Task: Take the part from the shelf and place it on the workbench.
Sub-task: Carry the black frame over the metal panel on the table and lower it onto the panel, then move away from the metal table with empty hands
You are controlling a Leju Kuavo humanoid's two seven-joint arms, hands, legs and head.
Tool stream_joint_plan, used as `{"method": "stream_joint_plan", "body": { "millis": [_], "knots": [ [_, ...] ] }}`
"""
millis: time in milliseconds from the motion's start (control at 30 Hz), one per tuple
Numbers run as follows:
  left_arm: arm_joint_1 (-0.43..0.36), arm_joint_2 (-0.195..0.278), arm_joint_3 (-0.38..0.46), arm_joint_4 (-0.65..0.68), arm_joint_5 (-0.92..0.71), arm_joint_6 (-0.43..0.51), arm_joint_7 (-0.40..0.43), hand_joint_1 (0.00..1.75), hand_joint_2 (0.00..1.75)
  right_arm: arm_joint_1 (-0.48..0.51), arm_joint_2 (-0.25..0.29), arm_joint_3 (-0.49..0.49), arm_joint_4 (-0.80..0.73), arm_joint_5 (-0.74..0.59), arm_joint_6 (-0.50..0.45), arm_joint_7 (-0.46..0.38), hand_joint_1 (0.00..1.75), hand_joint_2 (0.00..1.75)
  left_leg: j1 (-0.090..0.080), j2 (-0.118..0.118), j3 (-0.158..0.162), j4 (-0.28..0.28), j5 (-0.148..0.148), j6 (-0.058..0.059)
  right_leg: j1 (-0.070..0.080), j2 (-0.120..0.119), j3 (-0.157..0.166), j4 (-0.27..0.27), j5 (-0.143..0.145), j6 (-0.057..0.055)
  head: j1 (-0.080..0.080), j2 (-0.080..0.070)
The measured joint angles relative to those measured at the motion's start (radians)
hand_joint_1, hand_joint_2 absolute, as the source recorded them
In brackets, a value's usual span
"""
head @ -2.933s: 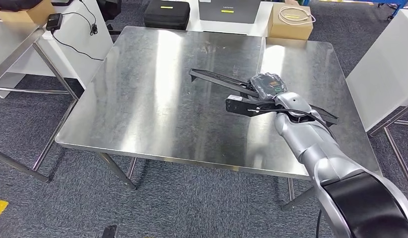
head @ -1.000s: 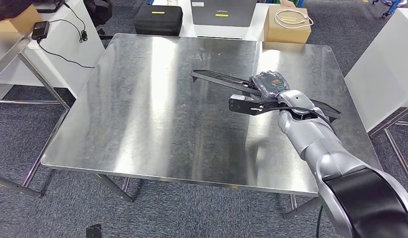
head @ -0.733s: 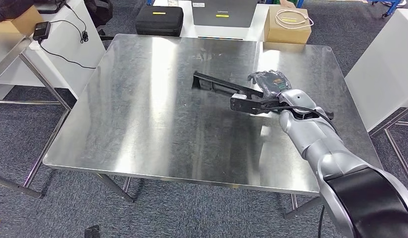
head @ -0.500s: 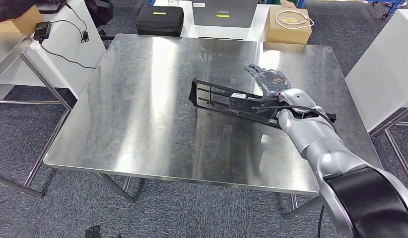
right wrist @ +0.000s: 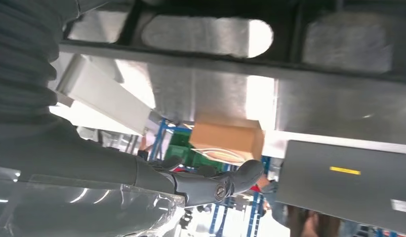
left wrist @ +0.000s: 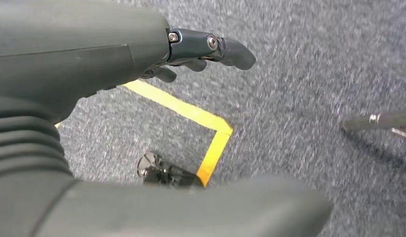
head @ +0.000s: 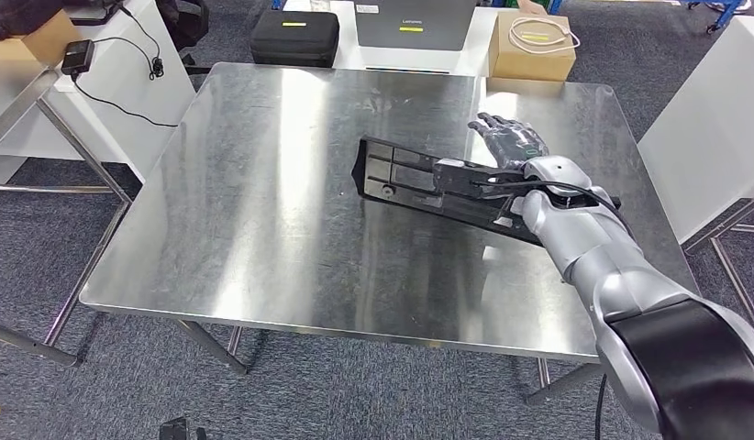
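Part's nearly down: one black slotted bracket (head: 428, 179) rests tilted on the steel workbench (head: 263, 202), far long edge raised, right of the bench's centre, long axis running diagonally from mid-bench toward the bench's right edge. Right hand (head: 508, 139) hovers just past the bracket's far side, fingers spread apart and thumb side still supporting the tilted bracket; the forearm crosses over the bracket's right end, so I can't tell whether the wrist touches it. Right wrist view shows the bracket's cut-outs (right wrist: 206, 34) close up against the steel. Left hand (left wrist: 201, 49) hangs below the bench over grey carpet with yellow floor tape (left wrist: 211, 148), fingers loosely curled, nothing in them. Judgement: placement isn't done, what's left is lowering the bracket flat, then clearing the right arm off it. Count: one bracket, one workbench. Beyond the bench's far edge: one black case (head: 293, 37), one cardboard box (head: 533, 44) with a coiled cable on top, one dark flat box (head: 413, 22).
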Motion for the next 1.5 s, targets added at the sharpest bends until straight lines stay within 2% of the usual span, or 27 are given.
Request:
{"method": "stream_joint_plan", "body": {
  "millis": [167,267,333,367,400,467,533,567,600,633,700,733,833,867,933,1000,1033,1067,1100,1133,1200,1233,1267,1367,1400,1433,1500],
  "knots": [
    [0.001,0.002,0.000,0.000,0.002,-0.012,0.000,0.00,0.00,-0.012,-0.002,-0.003,0.007,-0.003,0.004,0.006,0.00,1.75,0.000,0.000,-0.001,0.007,-0.006,0.009,-0.007,0.000,0.000,0.000,-0.001,0.005,0.000,0.000],
    [0.001,0.004,0.000,0.000,0.003,-0.012,0.000,0.00,0.00,-0.016,-0.002,-0.003,0.008,-0.004,0.004,0.007,0.00,1.75,-0.001,0.000,-0.004,0.013,-0.008,0.016,-0.009,0.000,0.002,-0.003,0.002,0.014,-0.001,0.000],
    [0.001,0.005,0.000,0.000,0.003,-0.013,0.001,0.00,0.00,-0.020,-0.003,-0.004,0.008,-0.006,0.003,0.008,0.00,1.75,0.001,0.001,0.004,-0.001,0.002,0.027,-0.006,0.000,0.004,-0.008,0.003,0.022,0.001,0.000],
    [0.000,0.004,0.000,0.000,0.003,-0.013,0.001,0.00,0.00,-0.024,-0.004,-0.006,0.008,-0.007,0.002,0.008,0.00,1.75,0.003,0.003,0.009,-0.012,0.010,0.035,-0.003,-0.001,-0.003,0.005,-0.008,0.021,0.002,0.000],
    [0.000,0.004,0.000,0.000,0.003,-0.014,0.001,0.00,0.00,-0.029,-0.006,-0.008,0.008,-0.008,0.001,0.008,0.00,1.75,0.005,0.005,0.013,-0.023,0.017,0.042,-0.001,-0.002,-0.019,0.039,-0.029,0.015,0.004,0.000],
    [0.000,0.003,0.000,0.000,0.003,-0.018,0.001,0.00,0.00,-0.034,-0.009,-0.011,0.010,-0.009,0.001,0.009,0.00,1.75,0.005,0.007,0.012,-0.031,0.026,0.050,0.000,-0.003,-0.079,0.171,-0.093,0.001,0.006,0.000],
    [0.001,0.003,0.000,0.000,0.003,-0.021,0.001,0.00,0.00,-0.032,-0.012,-0.013,0.014,-0.009,0.001,0.009,0.00,1.75,0.003,0.006,0.007,-0.030,0.030,0.048,0.000,-0.003,-0.124,0.279,-0.132,0.000,0.006,0.000],
    [0.001,0.003,0.000,0.000,0.003,-0.022,0.001,0.00,0.00,-0.032,-0.013,-0.013,0.016,-0.009,0.001,0.009,0.00,1.75,0.003,0.005,0.003,-0.029,0.032,0.046,0.000,-0.003,-0.121,0.281,-0.131,0.005,0.006,0.000],
    [0.002,0.003,0.000,0.000,0.003,-0.022,0.001,0.00,0.00,-0.032,-0.013,-0.015,0.017,-0.009,0.001,0.009,0.00,1.75,0.003,0.005,0.000,-0.027,0.034,0.043,0.000,-0.004,-0.096,0.239,-0.114,0.013,0.006,0.000],
    [0.002,0.003,0.000,0.000,0.003,-0.023,0.001,0.00,0.00,-0.034,-0.013,-0.016,0.017,-0.008,0.001,0.009,0.00,1.75,0.003,0.005,-0.004,-0.023,0.036,0.041,-0.001,-0.004,-0.053,0.165,-0.089,0.020,0.006,0.000],
    [0.001,0.003,0.000,0.000,0.003,-0.023,0.001,0.00,0.00,-0.040,-0.013,-0.018,0.017,-0.008,0.001,0.009,0.00,1.75,0.001,0.004,-0.015,-0.011,0.037,0.032,-0.001,-0.004,0.016,0.040,-0.049,0.025,0.006,0.000],
    [0.001,0.003,0.000,0.000,0.003,-0.023,0.001,0.00,0.00,-0.042,-0.012,-0.018,0.017,-0.008,0.001,0.009,0.00,1.75,0.000,0.004,-0.021,-0.005,0.038,0.027,0.000,-0.004,0.029,0.013,-0.040,0.022,0.005,0.000],
    [0.002,0.003,0.001,0.000,0.005,-0.024,0.001,0.00,0.00,-0.048,-0.011,-0.019,0.018,-0.007,0.001,0.009,0.00,1.75,0.004,0.003,-0.032,-0.004,0.046,0.007,0.006,-0.002,0.021,0.010,-0.025,0.000,0.004,0.000],
    [0.003,0.003,0.001,0.000,0.006,-0.024,0.001,0.00,0.00,-0.050,-0.009,-0.019,0.018,-0.006,0.001,0.009,0.00,1.75,0.007,0.004,-0.037,0.004,0.036,-0.001,0.005,-0.003,0.017,0.009,-0.019,-0.010,0.003,0.000],
    [0.005,0.004,0.001,0.000,0.007,-0.024,0.001,0.00,0.00,-0.053,-0.005,-0.019,0.018,-0.005,0.001,0.009,0.00,1.75,0.012,0.006,-0.064,0.074,-0.025,-0.015,-0.002,-0.004,0.010,0.007,-0.006,-0.026,0.000,0.000],
    [0.005,0.004,0.001,0.000,0.007,-0.024,0.001,0.00,0.00,-0.052,-0.003,-0.019,0.018,-0.005,0.002,0.009,0.00,1.75,0.015,0.008,-0.108,0.212,-0.115,-0.026,0.000,-0.006,-0.002,0.008,0.004,-0.033,-0.002,0.000],
    [0.005,0.004,0.001,0.000,0.007,-0.024,0.001,0.00,0.00,-0.051,-0.002,-0.019,0.019,-0.005,0.002,0.009,0.00,1.75,0.015,0.008,-0.123,0.272,-0.146,-0.028,0.002,-0.006,-0.009,0.008,0.010,-0.033,-0.002,0.000],
    [0.005,0.004,0.001,0.000,0.007,-0.024,0.001,0.00,0.00,-0.050,-0.002,-0.019,0.019,-0.005,0.002,0.009,0.00,1.75,0.016,0.008,-0.123,0.301,-0.161,-0.028,0.004,-0.006,-0.016,0.009,0.015,-0.033,-0.002,0.000],
    [0.005,0.004,0.001,0.000,0.007,-0.024,0.000,0.00,0.00,-0.050,-0.002,-0.019,0.020,-0.005,0.002,0.009,0.00,1.75,0.015,0.008,-0.103,0.289,-0.158,-0.025,0.007,-0.006,-0.022,0.009,0.020,-0.032,-0.002,0.000],
    [0.004,0.004,0.001,0.000,0.007,-0.024,0.000,0.00,0.00,-0.050,-0.002,-0.019,0.020,-0.005,0.002,0.009,0.00,1.75,0.014,0.008,-0.062,0.238,-0.141,-0.019,0.010,-0.006,-0.027,0.009,0.024,-0.030,-0.002,0.000],
    [0.003,0.007,0.001,0.000,0.008,-0.024,-0.001,0.00,0.00,-0.053,-0.003,-0.019,0.021,-0.005,0.002,0.009,0.00,1.75,0.009,0.010,0.040,0.093,-0.104,0.002,0.014,-0.006,-0.032,0.007,0.034,-0.025,0.000,0.000],
    [0.002,0.008,0.001,0.000,0.008,-0.025,-0.002,0.00,0.00,-0.055,-0.003,-0.019,0.021,-0.005,0.002,0.009,0.00,1.75,0.004,0.011,0.073,0.041,-0.091,0.013,0.014,-0.008,-0.033,0.005,0.038,-0.022,0.002,0.000],
    [0.001,0.010,0.001,-0.001,0.008,-0.025,-0.003,0.00,0.00,-0.056,-0.003,-0.019,0.021,-0.004,0.002,0.009,0.00,1.75,-0.001,0.011,0.088,0.014,-0.086,0.022,0.013,-0.009,-0.033,0.003,0.043,-0.016,0.002,0.000],
    [0.001,0.011,0.003,-0.001,0.009,-0.028,-0.006,0.00,0.00,-0.057,-0.003,-0.019,0.022,-0.004,0.003,0.009,0.00,1.75,-0.006,0.013,0.085,-0.007,-0.060,0.040,0.014,-0.011,-0.035,-0.006,0.058,0.003,0.000,0.000],
    [0.000,0.010,0.004,-0.001,0.009,-0.028,-0.006,0.00,0.00,-0.058,-0.005,-0.020,0.022,-0.004,0.003,0.009,0.00,1.75,-0.003,0.014,0.085,-0.020,-0.045,0.047,0.017,-0.011,-0.044,0.002,0.050,0.004,0.001,0.000],
    [0.000,0.010,0.005,-0.001,0.009,-0.029,-0.005,0.00,0.00,-0.060,-0.007,-0.020,0.022,-0.004,0.003,0.009,0.00,1.75,0.000,0.016,0.081,-0.034,-0.029,0.053,0.019,-0.011,-0.060,0.027,0.029,0.001,0.001,0.000],
    [-0.001,0.009,0.005,-0.001,0.010,-0.029,-0.005,0.00,0.00,-0.060,-0.011,-0.020,0.023,-0.003,0.003,0.009,0.00,1.75,0.001,0.019,0.065,-0.045,-0.005,0.059,0.018,-0.010,-0.108,0.142,-0.046,-0.009,0.004,0.000]
  ]
}}
